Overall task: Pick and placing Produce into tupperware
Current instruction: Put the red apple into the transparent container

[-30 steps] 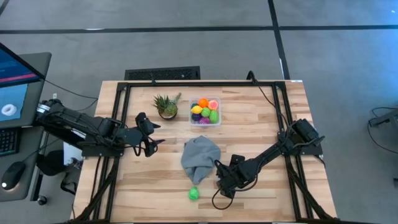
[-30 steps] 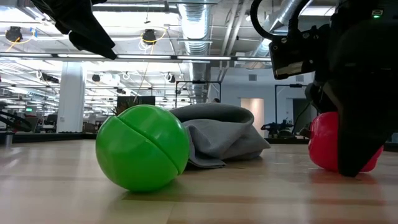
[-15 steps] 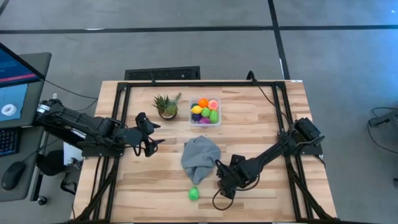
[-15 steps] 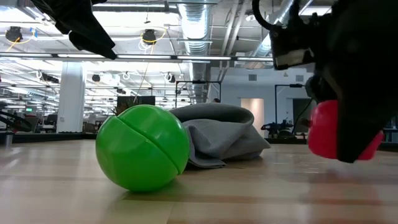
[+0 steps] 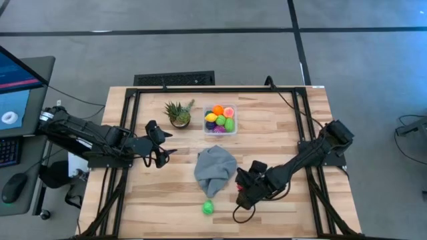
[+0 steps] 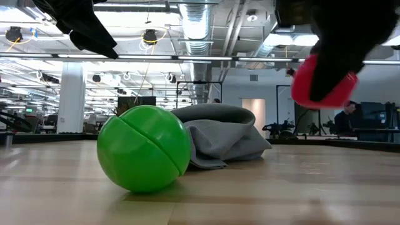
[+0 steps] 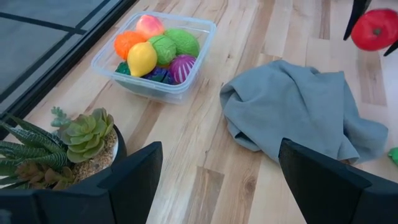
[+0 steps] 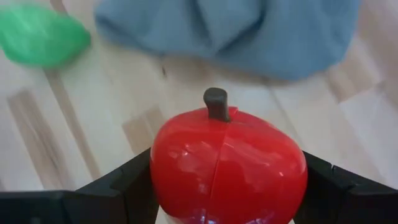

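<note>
My right gripper (image 8: 227,186) is shut on a red toy apple (image 8: 227,169) with a dark stem, near the table's near edge, right of the grey cloth (image 5: 215,168); the apple (image 6: 322,84) hangs above the table in the low view. A green toy fruit (image 5: 208,207) rests on the wood in front of the cloth. The clear tupperware (image 5: 221,120) stands at the far side with several pieces in it. My left gripper (image 5: 160,145) hovers open at the table's left, touching nothing. My right gripper pinches the red apple's body (image 8: 168,180) between its two fingers (image 8: 124,186), one on each side. The apple is lifted clear of the table (image 6: 322,84), and its stem (image 8: 217,102) points away from the wrist.
A spiky potted plant (image 5: 179,113) stands left of the tupperware. The crumpled grey cloth lies mid-table between my right gripper and the container. Bare wood lies right of the tupperware and along the table's right half (image 5: 293,133). Black frame rails border the table.
My right gripper has risen from the table, carrying the red apple up clear of the wood, and has shifted slightly toward the table's right. The green fruit, cloth and left arm have stayed where they were.
</note>
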Controlling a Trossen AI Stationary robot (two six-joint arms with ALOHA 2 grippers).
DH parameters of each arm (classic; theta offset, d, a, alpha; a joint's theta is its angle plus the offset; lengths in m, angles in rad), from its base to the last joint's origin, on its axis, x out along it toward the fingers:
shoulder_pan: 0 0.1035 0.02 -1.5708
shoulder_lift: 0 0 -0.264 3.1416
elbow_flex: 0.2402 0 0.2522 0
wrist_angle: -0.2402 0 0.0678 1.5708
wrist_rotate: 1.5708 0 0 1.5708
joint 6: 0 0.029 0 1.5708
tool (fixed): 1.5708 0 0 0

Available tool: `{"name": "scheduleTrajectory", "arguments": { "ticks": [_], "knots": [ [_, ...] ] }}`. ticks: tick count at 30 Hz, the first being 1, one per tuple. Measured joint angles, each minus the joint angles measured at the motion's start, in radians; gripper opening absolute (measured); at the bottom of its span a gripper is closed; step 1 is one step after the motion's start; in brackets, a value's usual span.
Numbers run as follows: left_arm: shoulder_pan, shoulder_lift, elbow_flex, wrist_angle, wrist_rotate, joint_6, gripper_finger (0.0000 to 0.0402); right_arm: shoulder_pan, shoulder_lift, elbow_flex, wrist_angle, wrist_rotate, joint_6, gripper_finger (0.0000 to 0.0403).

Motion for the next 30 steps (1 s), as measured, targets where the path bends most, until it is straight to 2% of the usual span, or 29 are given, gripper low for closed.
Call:
{"name": "scheduleTrajectory", "arguments": {
  "ticks": [14,25,30],
  "knots": [
    [0.0,0.0,0.0,0.017,-0.002,0.001,0.0311,-0.002,-0.117,0.0,0.004,0.212,0.002,0.0296],
    [0.0,0.0,0.0,0.017,-0.019,0.008,0.0311,-0.017,-0.136,0.002,0.009,0.331,0.026,0.0296],
    [0.0,0.0,0.0,0.017,-0.026,0.01,0.0311,-0.045,-0.136,0.002,0.009,0.418,0.023,0.0296]
  ]
}}
